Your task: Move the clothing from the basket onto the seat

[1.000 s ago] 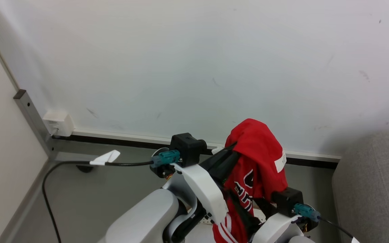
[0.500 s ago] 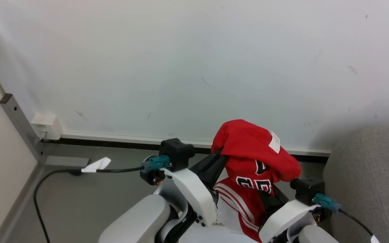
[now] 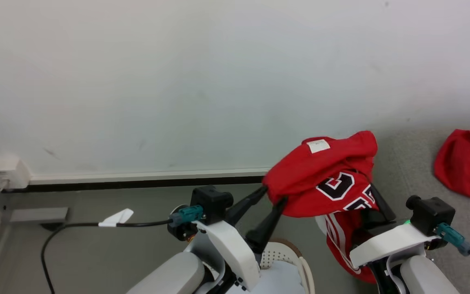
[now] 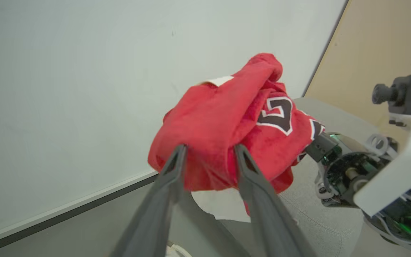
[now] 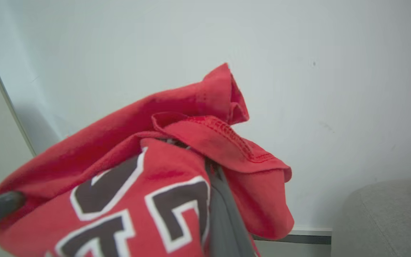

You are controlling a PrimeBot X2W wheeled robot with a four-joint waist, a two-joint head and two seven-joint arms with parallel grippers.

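In the head view the red jersey (image 3: 324, 171) hangs beyond the basket (image 3: 290, 255), so I'd carry it right past the seat (image 3: 414, 179) edge, onto free cushion short of the other garment (image 3: 463, 163). In the left wrist view my left gripper (image 4: 211, 148) is parted, with its tips uncovered in front of the cloth. In the right wrist view my right gripper (image 5: 211, 167) is clamped on fabric, well clear of the wall (image 5: 298, 53).

Both arms are lifted in front of the body, the left forearm (image 3: 229, 249) and the right forearm (image 3: 386, 245) side by side. The left gripper (image 4: 211, 147) has its two dark fingers apart, and their tips press into the red garment (image 3: 320, 175). The right gripper (image 5: 212, 171) is closed, with a fold of this garment pinched between its fingers.
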